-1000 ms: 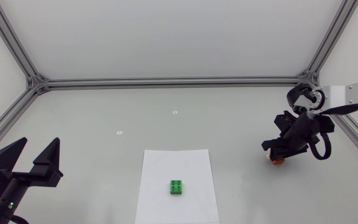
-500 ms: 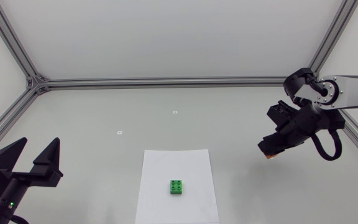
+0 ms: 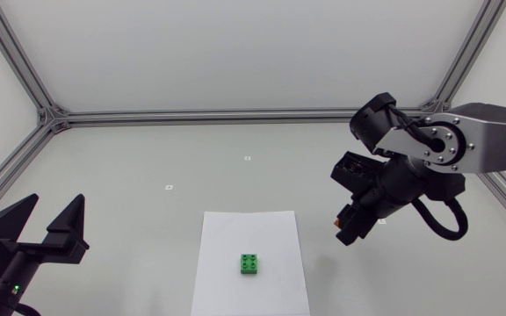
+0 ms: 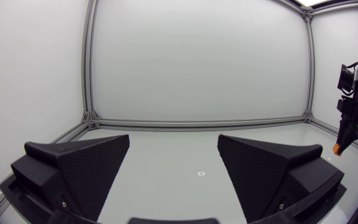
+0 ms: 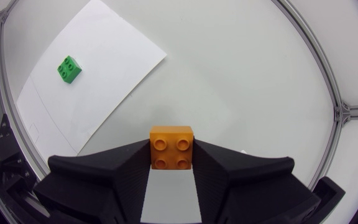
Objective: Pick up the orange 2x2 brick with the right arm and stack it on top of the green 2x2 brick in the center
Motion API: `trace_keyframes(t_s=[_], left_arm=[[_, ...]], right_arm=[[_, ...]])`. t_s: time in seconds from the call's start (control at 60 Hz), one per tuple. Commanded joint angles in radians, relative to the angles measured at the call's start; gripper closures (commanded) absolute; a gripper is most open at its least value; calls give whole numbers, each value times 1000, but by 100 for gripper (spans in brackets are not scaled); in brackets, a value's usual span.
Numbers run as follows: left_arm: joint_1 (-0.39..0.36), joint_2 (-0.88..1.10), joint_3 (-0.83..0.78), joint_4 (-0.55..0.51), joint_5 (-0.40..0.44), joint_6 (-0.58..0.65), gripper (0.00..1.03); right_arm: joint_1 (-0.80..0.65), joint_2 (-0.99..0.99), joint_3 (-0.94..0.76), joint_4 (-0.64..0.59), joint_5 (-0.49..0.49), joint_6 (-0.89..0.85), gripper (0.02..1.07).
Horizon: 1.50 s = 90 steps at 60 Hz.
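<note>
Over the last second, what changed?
The right arm's black tool, shut on the orange 2x2 plastic brick, lifted and carried it leftward toward the white paper sheet. The green 2x2 plastic brick, the sheet and the left arm's black tool, open, stayed put.

The right claw (image 5: 171,167) fills the lower middle of the frame, its two black wedge fingers (image 5: 104,177) closed against opposite sides of the orange 2x2 brick (image 5: 171,147). The brick sits level between the fingertips, its four studs facing the camera, held clear above the pale grey surface (image 5: 247,81). A white sheet of paper (image 5: 104,74) lies flat on the surface in the upper left of the frame, ahead of the claw and off to one side. The green 2x2 brick (image 5: 70,68) rests studs up on that sheet, well apart from the orange brick.
</note>
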Motion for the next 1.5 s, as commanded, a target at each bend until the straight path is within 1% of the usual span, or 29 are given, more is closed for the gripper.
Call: trace_keyframes(t_s=[0.0, 0.15, 0.233, 0.283, 0.317, 0.533, 0.883, 1.183, 1.483], left_arm=[[3, -8, -41, -13, 4, 13, 4], [3, -8, -41, -15, 4, 13, 4], [3, -8, -41, -15, 4, 13, 4], [3, -8, -41, -13, 4, 13, 4], [3, -8, -41, -15, 4, 13, 4], [3, -8, -41, -15, 4, 13, 4], [3, -8, -41, -15, 4, 13, 4], [3, -8, -41, -13, 4, 13, 4], [3, -8, -41, -15, 4, 13, 4]], right_arm=[[56, -1, 10, -15, 15, -65, 93], [183, 19, 28, -41, 27, -74, 93], [275, 36, 38, -45, 53, -74, 93], [314, 55, 48, -55, 57, -80, 98], [335, 87, 73, -94, 58, -83, 99], [397, 162, 140, -116, 43, -125, 101], [440, 260, 217, -102, -31, -188, 101], [461, 348, 289, -98, -49, -263, 101], [479, 447, 374, -98, -58, -294, 101]])
